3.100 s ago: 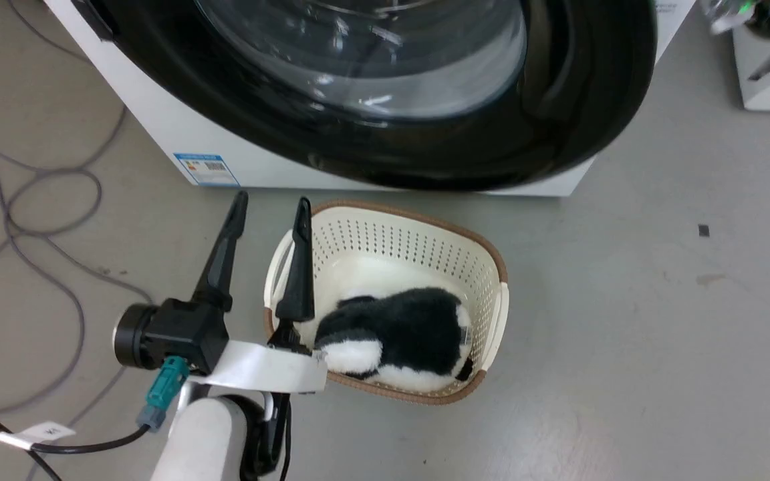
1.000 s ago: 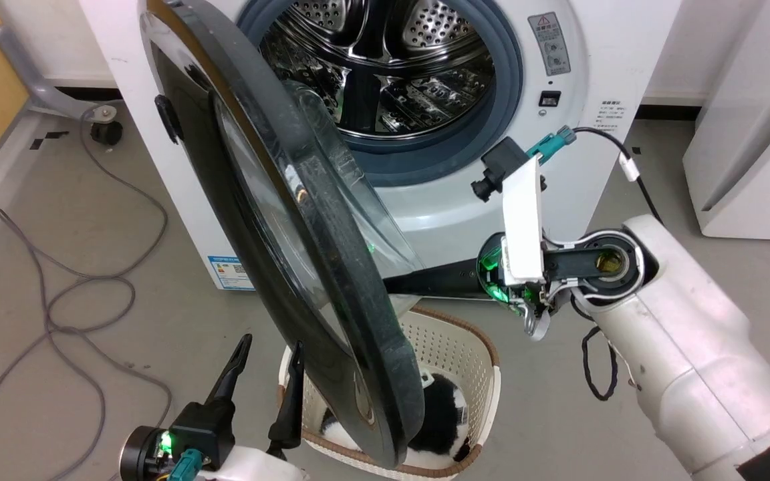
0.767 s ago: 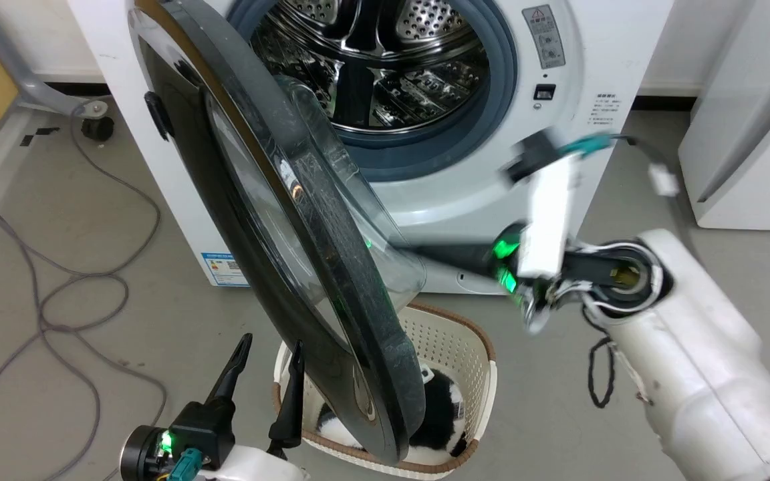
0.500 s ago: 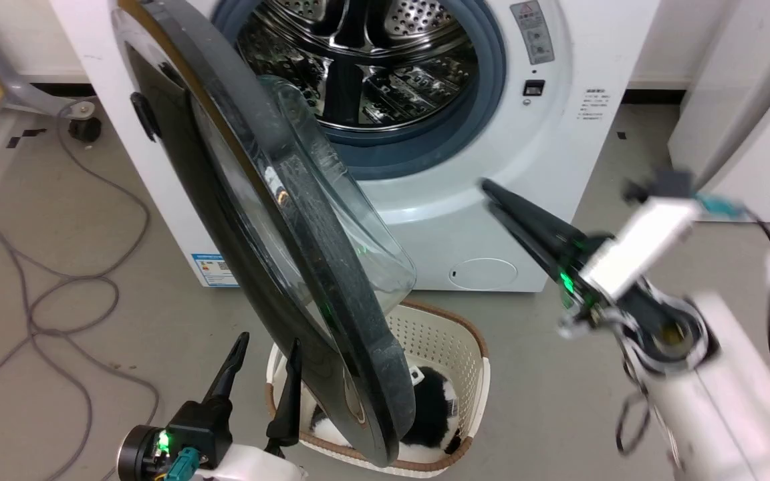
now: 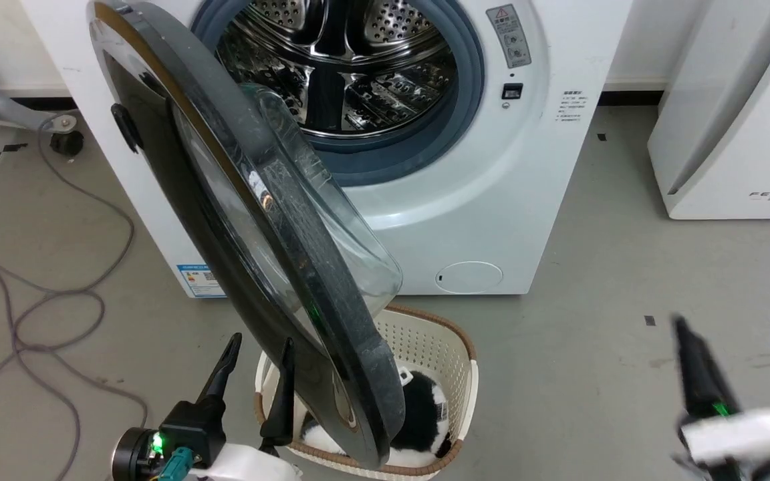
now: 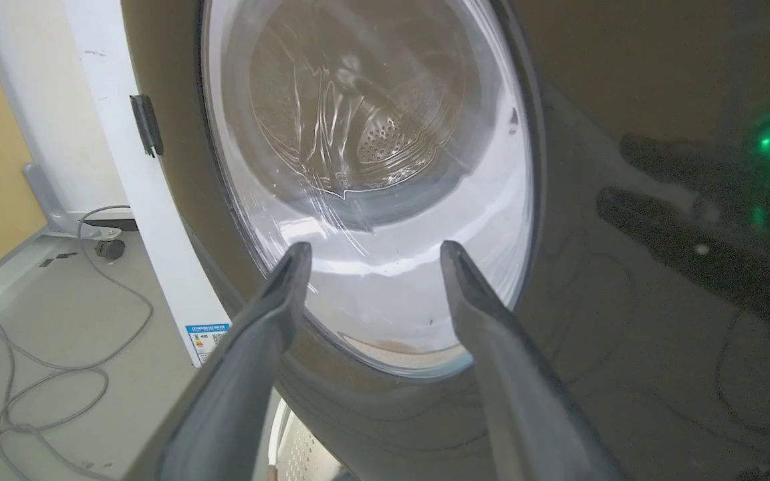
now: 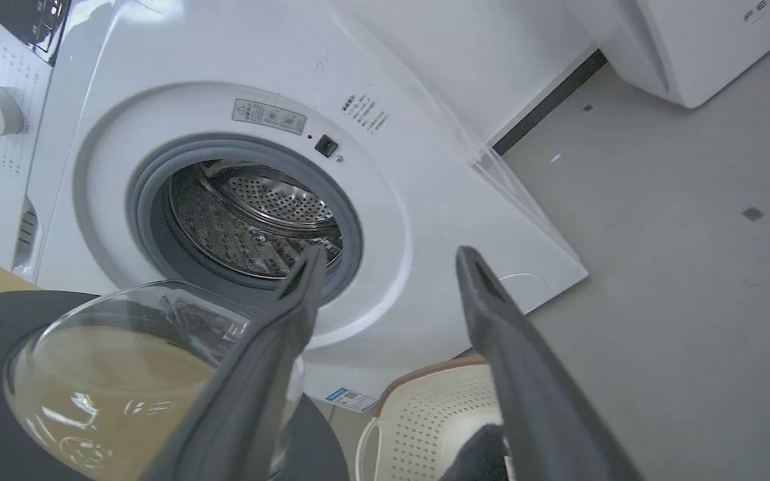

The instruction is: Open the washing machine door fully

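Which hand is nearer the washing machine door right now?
Left. The left hand is open right beside the washing machine door's lower edge, fingers pointing at its outer black face. The right hand is low at the far right, well apart from it.

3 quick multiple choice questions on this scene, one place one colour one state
1. Where does the basket sit?
A) on the floor below the washing machine door
B) inside the drum
C) on the machine's top
2. What colour is the gasket?
A) red
B) blue-grey
C) yellow
3. How is the left gripper?
A) shut on the door
B) shut on the basket
C) open, holding nothing
Answers: 1 A, the door's lower edge overhangs it; 2 B, ringing the opening; 3 C, fingers apart, gripping nothing.
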You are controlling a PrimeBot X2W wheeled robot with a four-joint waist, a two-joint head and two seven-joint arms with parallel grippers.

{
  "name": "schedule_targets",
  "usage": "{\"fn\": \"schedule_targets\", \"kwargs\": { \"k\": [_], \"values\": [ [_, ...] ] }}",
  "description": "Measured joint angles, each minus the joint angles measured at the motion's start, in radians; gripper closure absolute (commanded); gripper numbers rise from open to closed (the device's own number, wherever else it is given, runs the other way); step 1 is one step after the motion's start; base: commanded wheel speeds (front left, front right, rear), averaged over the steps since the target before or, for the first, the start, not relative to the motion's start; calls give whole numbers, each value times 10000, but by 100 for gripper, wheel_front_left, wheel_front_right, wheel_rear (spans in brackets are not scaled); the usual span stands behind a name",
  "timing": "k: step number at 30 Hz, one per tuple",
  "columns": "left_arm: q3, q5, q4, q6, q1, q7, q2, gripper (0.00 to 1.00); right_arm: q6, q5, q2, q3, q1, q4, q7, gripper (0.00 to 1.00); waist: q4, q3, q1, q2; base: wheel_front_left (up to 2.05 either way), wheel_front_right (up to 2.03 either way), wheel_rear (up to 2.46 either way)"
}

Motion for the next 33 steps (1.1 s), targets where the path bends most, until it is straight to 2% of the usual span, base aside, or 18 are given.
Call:
{"fn": "schedule_targets", "kwargs": {
  "k": [3, 6, 7, 11, 14, 18, 24, 29, 30, 31, 32, 33],
  "values": [
    [48, 0, 12, 2, 0, 0, -2, 0, 0, -1802, 236, -953, 627, 63, -629, 0, -45, -48, 0, 0, 0, 0, 0],
    [105, 2, 15, 2, 1, 0, -2, 0, 0, -4111, 671, -2132, 1104, -282, -911, 0, -80, -93, 0, -1, 0, 0, 0],
    [163, 4, 21, 2, 2, 0, -2, 0, 0, -5593, 1003, -2928, 1329, -869, -999, 0, -94, -100, 0, 0, 0, 0, 0],
    [290, 4, 10, 4, 2, 0, -2, 0, 2, -7747, 1358, -3580, 1506, -2366, -1024, 0, -127, -68, 0, 0, 0, 0, 0],
    [324, 12, 8, 6, 2, 0, -2, 0, 2, -8617, 1377, -3463, 1621, -3246, -886, 0, -146, -45, 0, -1, 0, 0, 0],
    [389, 44, 12, 15, 1, 0, -2, 0, 2, -9359, 1392, -2803, 1904, -3820, -510, 0, -176, -11, 0, 0, 0, 0, 0],
    [468, 194, 27, 38, 1, 0, 0, 0, 4, -10052, 1413, -1490, 2409, -4084, -86, 0, -202, -14, 0, -1, 0, 0, 0],
    [456, 330, 104, 50, 2, 0, 0, 0, 4, -10115, 1419, -1135, 2480, -4059, 36, 0, -173, -73, 0, 0, 0, 0, 0],
    [458, 334, 128, 50, 2, 0, 0, 22, 4, -10117, 1419, -1126, 2480, -4059, 36, 0, -166, -73, 0, 0, 0, 0, 0],
    [460, 334, 161, 48, 3, 0, 2, 73, 4, -10115, 1419, -1118, 2480, -4050, 36, 0, -161, -72, 0, -1, 0, 0, 0],
    [458, 332, 188, 27, 3, 0, 2, 100, 4, -10117, 1419, -1108, 2480, -4042, 36, 0, -159, -70, 0, -1, 0, 0, 0],
    [456, 330, 221, 19, 3, 0, 2, 100, 4, -10117, 1419, -1104, 2480, -4033, 36, 0, -162, -70, 0, -1, 0, 0, 0]
  ]
}}
